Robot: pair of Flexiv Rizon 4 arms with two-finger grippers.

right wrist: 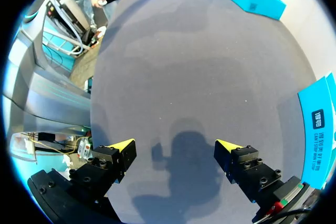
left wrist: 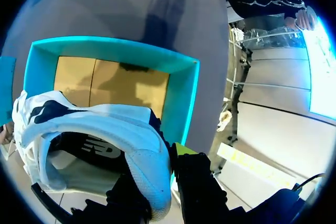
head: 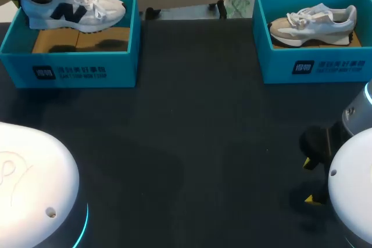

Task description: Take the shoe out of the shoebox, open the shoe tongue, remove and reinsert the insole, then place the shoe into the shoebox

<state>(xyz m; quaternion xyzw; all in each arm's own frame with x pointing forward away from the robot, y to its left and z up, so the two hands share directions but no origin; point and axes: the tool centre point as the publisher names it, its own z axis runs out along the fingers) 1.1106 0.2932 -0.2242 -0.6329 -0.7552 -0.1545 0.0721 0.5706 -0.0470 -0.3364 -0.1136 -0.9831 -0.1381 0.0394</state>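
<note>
My left claw (left wrist: 155,178) is clamped on the heel of the white shoe (left wrist: 105,129), one finger on each side of the heel collar. In the head view, that shoe (head: 75,9) hangs with its sole over the left shoebox (head: 75,68), level with the rim, toe pointing toward the middle of the surface (head: 192,132). The shoe has a large dark emblem on its side, and there is white print on the dark lining inside it. That print reads "NB". Under the shoe lies the box's brown cardboard floor (left wrist: 110,80), ringed by teal walls.

The box front carries a square dark label and lines of dark print. The right shoebox (head: 317,65) bears the same marks and holds a beige shoe (head: 314,24) lying on its sole.

My right claw (right wrist: 176,148) hovers low over the bare dark surface, its yellow tips wide apart with nothing between them. The right shoebox's printed wall (right wrist: 316,129) is off to one side of it.
</note>
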